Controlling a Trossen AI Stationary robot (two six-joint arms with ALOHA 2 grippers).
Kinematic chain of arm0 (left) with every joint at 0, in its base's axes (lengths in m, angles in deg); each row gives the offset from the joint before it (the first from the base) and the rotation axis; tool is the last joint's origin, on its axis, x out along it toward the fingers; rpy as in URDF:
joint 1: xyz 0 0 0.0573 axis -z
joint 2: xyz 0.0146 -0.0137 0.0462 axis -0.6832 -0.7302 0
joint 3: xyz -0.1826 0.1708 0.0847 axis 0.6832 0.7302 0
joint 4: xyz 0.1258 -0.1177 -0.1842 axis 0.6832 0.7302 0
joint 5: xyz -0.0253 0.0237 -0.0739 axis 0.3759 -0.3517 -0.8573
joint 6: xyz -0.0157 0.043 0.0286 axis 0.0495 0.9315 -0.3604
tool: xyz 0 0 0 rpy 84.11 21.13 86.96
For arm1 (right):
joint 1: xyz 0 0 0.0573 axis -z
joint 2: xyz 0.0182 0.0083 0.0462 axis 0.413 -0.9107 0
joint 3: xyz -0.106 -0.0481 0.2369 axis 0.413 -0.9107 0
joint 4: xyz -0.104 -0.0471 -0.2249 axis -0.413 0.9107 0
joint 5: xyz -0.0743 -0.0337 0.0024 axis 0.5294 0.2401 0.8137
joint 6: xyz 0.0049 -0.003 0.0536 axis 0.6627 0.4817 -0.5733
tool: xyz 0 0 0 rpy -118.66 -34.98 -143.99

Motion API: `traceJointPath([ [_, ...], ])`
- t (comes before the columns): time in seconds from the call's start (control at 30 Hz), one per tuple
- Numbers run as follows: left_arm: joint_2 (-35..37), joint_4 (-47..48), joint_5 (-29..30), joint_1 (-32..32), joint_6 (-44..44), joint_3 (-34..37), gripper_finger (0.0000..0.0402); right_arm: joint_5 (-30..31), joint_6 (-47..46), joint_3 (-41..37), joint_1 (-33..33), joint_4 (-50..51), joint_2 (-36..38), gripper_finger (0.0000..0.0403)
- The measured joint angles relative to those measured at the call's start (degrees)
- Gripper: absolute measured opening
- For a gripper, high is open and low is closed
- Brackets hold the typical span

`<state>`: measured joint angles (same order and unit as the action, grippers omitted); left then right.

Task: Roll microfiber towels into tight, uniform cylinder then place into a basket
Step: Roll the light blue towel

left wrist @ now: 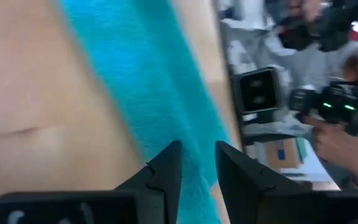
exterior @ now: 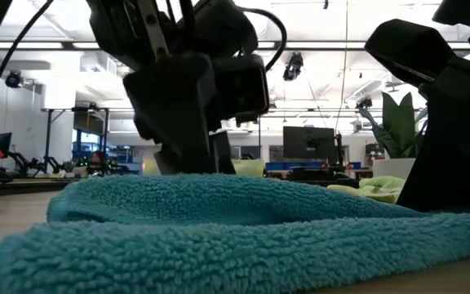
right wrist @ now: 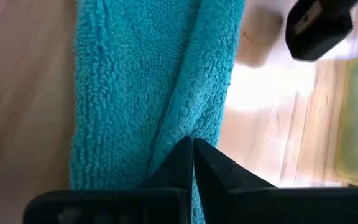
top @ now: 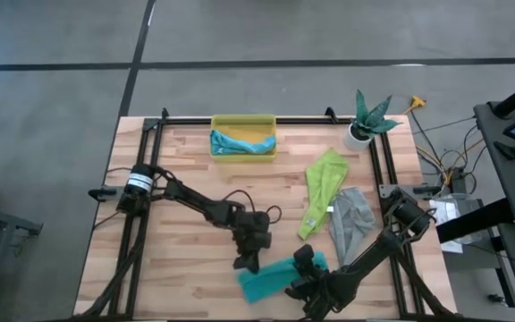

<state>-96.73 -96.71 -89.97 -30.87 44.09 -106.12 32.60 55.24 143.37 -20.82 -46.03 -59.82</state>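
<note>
A potted plant (top: 371, 119) (white pot) stands at the wooden table's (top: 186, 179) far right corner.

My two arms dark, almost black, built from slim links with thick rounded joints. Left arm (top: 195, 201) has white band with dark marking near shoulder; thin black cable loops beside its wrist. Right arm (top: 374, 255) same dark colour, bulky joint near base. Left gripper (left wrist: 197, 163): two black angular fingers, flat faces, tips tapering to points. Right gripper (right wrist: 193, 152): same black fingers, wedge-shaped, matte surface. Under each pair, wide black bar. From low view, wrist housing boxy, dark, with rounded corners
</note>
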Motion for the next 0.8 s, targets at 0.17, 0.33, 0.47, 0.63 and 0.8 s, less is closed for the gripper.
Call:
traceJointPath([
  [0.17, 0.02, -1.98, -0.52, 0.35, -1.28, 0.02, 0.0118, -0.24, -0.48, -0.18, 0.0, -0.06, 0.02, 0.0009],
  [0.33, 0.02, -2.86, 0.13, 0.72, -8.22, 0.02, 0.0182, -0.26, -0.63, -0.55, 0.05, -0.41, 0.09, 0.0009],
  [0.47, 0.04, -2.69, 2.72, 0.64, -11.47, 0.02, 0.0228, -0.23, -0.65, -0.57, 0.07, -0.46, 0.09, 0.0009],
  [0.63, 0.23, -2.62, 2.01, -0.43, -11.57, -0.32, 0.0264, -0.22, -0.33, -0.57, 0.04, -0.55, 0.09, 0.0009],
  [0.8, 1.56, -2.59, -2.26, -1.95, -11.66, -1.22, 0.0278, -0.29, -0.28, -0.82, -0.02, -0.77, 0.13, 0.0009],
])
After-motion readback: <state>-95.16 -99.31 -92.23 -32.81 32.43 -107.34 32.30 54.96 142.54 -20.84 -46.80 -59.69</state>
